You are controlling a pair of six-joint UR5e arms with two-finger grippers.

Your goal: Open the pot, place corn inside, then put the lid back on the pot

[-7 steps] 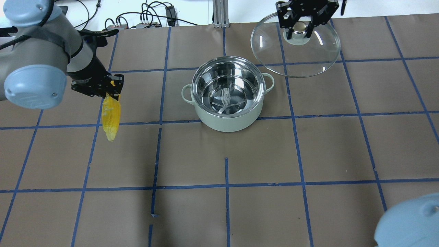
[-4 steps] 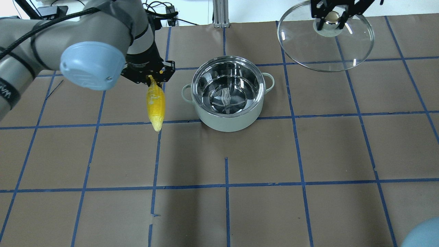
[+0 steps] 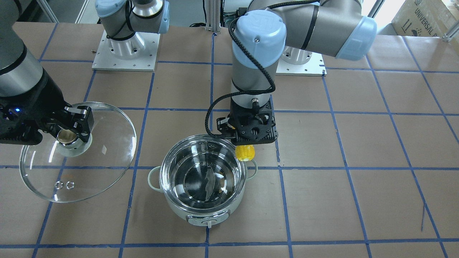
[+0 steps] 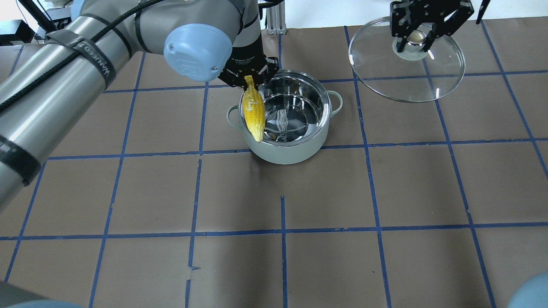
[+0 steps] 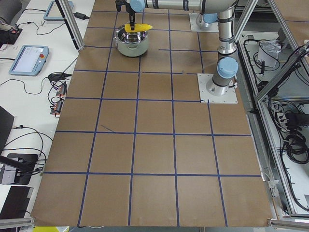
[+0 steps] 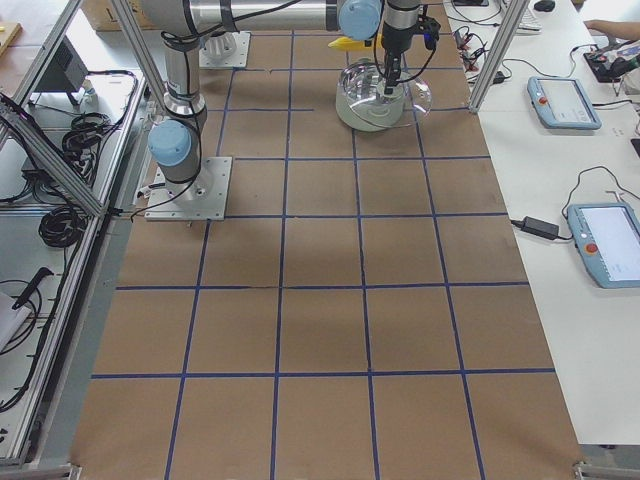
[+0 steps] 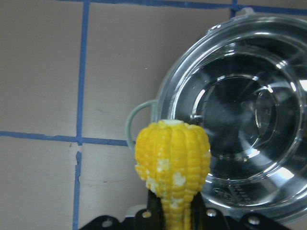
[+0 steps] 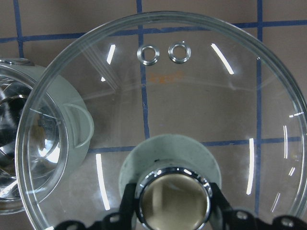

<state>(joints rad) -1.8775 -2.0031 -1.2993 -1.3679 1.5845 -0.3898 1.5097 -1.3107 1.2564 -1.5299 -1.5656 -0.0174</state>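
Shifted toward pot (image 4: 295, 152): my left pincer (image 4: 249, 79), clamping corn (image 4: 253, 112), is hanging over its rim; my right pincer (image 4: 416, 39) is clamping lid (image 4: 406, 81) aloft by its knob.

Both arms: silver-grey tubular segments (image 3: 308, 19) with pale blue rounded joint caps (image 3: 259, 30). Square silver base plates (image 3: 104, 61), small screws along edges. Black cable (image 3: 207, 118) on left arm (black strap (image 4: 92, 57) bears white lettering).

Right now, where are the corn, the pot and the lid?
corn (image 4: 253, 113): overhead exterior view, middle of the ear.
pot (image 4: 284, 154): overhead exterior view, pale outer wall.
lid (image 3: 107, 150): exterior front-facing view, clear glass part.
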